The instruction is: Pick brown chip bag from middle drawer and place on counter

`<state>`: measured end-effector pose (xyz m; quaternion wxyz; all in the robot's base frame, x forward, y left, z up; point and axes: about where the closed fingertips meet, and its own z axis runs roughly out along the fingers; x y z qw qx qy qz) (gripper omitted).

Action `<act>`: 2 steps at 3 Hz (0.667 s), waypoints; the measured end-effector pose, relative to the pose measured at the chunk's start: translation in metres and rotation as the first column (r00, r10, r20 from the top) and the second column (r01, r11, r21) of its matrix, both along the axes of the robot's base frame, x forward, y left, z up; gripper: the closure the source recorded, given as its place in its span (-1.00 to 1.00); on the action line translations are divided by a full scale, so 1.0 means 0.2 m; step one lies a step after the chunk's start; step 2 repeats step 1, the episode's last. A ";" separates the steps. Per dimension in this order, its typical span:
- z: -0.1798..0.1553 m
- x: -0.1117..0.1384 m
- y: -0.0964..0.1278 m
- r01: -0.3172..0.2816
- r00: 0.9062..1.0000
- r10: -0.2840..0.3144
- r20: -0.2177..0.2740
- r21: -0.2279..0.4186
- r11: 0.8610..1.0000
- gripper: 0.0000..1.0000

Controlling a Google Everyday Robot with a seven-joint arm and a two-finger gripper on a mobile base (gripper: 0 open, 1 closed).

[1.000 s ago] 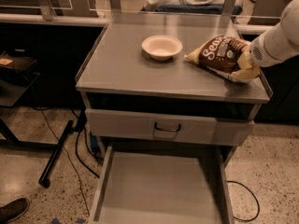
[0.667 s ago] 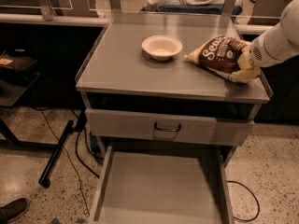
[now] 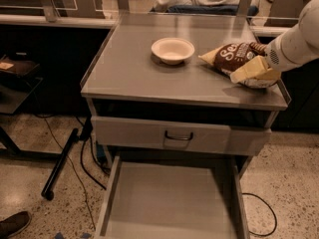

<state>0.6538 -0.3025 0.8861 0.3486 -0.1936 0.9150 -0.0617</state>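
The brown chip bag (image 3: 234, 59) lies on the right side of the counter (image 3: 129, 68), its white lettering facing up. My gripper (image 3: 253, 71) reaches in from the right edge and sits at the bag's right end, touching it; the white arm (image 3: 299, 44) leads off to the upper right. The middle drawer (image 3: 169, 203) is pulled out below, and its flat grey floor is bare.
A cream bowl (image 3: 172, 50) stands on the counter left of the bag. A closed drawer front with a dark handle (image 3: 179, 136) sits above the open drawer. A black pole (image 3: 62, 161) and cables lie on the floor at left. A shoe (image 3: 12, 224) shows at bottom left.
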 end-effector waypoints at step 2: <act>0.00 0.00 0.00 0.000 1.000 0.000 0.000 0.000 1.000 -1.00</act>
